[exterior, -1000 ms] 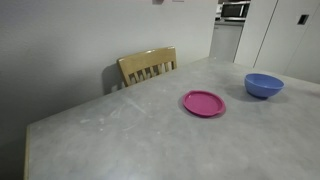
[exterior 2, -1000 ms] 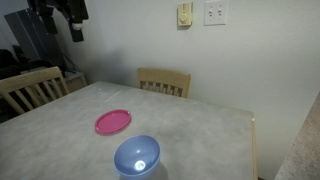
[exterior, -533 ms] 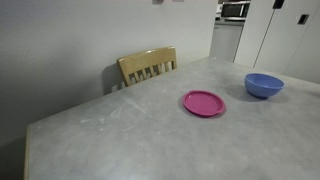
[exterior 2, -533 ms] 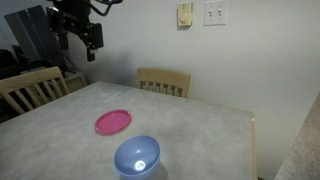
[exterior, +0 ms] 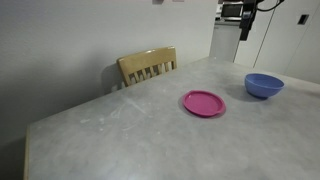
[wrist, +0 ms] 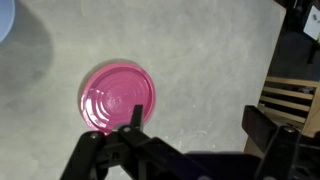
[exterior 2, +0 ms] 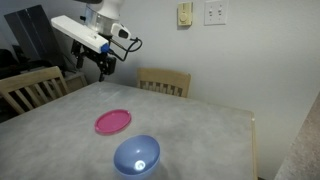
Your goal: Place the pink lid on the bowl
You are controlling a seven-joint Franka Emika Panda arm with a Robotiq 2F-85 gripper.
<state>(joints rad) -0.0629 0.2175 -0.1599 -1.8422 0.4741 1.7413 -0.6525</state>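
Observation:
The pink lid (exterior: 204,103) lies flat on the grey table, a flat magenta disc, also in an exterior view (exterior 2: 113,121) and in the wrist view (wrist: 118,97). The periwinkle-blue bowl (exterior: 264,85) stands upright and empty beside it, apart from it; it also shows in an exterior view (exterior 2: 137,157). Only its edge shows at the wrist view's top left corner (wrist: 5,18). My gripper (exterior 2: 91,66) hangs high above the table's far side, well clear of both. In the wrist view its fingers (wrist: 197,124) are spread wide and empty, with the lid beside one finger.
The grey table (exterior 2: 190,135) carries only the lid and bowl. Wooden chairs stand at its edges (exterior 2: 164,82), (exterior 2: 26,92), (exterior: 148,67). A wall with switch plates (exterior 2: 214,13) is behind. A chair back shows in the wrist view (wrist: 292,100).
My arm has swung in over the table's far side and lower, towards the lid. The lid and bowl have not moved.

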